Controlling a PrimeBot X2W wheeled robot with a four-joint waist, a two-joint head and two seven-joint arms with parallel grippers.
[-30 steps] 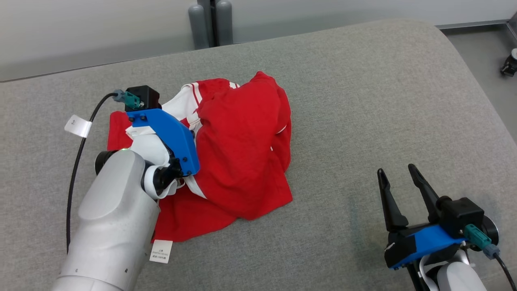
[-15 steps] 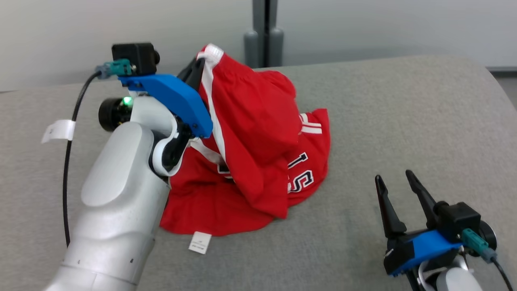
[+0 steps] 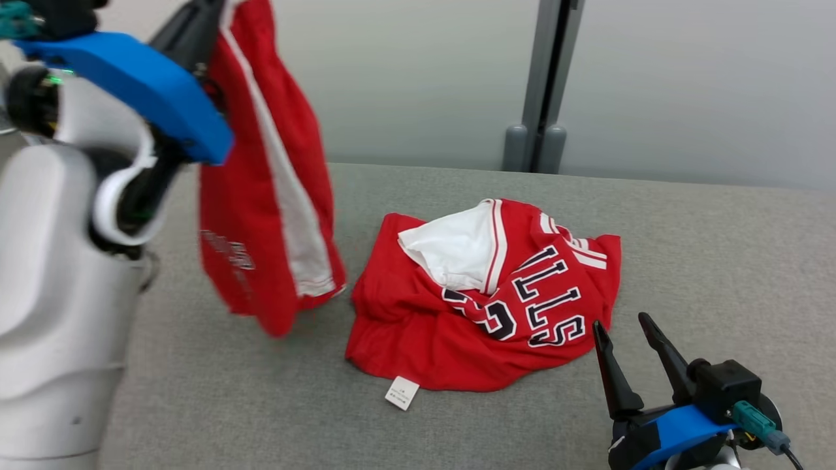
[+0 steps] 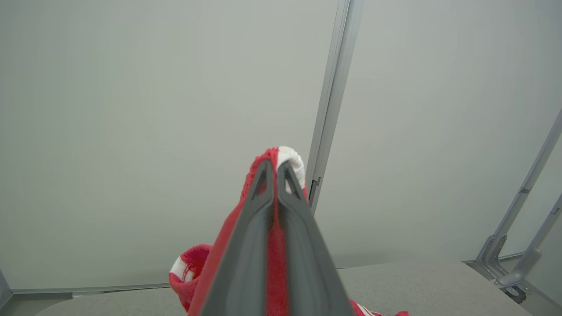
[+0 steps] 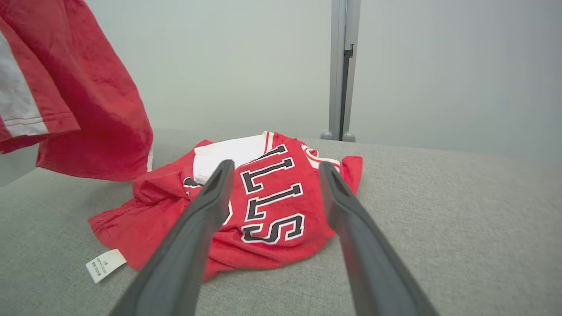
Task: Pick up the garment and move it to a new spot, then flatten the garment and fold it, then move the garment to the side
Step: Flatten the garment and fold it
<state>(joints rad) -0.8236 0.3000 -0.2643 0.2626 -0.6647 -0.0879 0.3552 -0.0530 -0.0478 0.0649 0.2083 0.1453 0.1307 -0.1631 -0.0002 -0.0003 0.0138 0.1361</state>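
The left gripper [image 4: 275, 169] pinches the shorts [image 3: 248, 196] by the waistband; hanging below the jaws, they should clear the jersey [image 3: 418, 326] before lowering. The right gripper [image 3: 620, 321] stands with jaws wide.

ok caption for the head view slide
Left tool holds a red white-striped garment aloft beside a crumpled red jersey on the grey surface; right tool open.

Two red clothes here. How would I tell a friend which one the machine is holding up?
Start at the wide grey cushioned surface. Above its left part, the hanging red garment with a white side stripe dangles from the shut left tool. Its neighbour, the red jersey with big black letters, lies crumpled on the surface.
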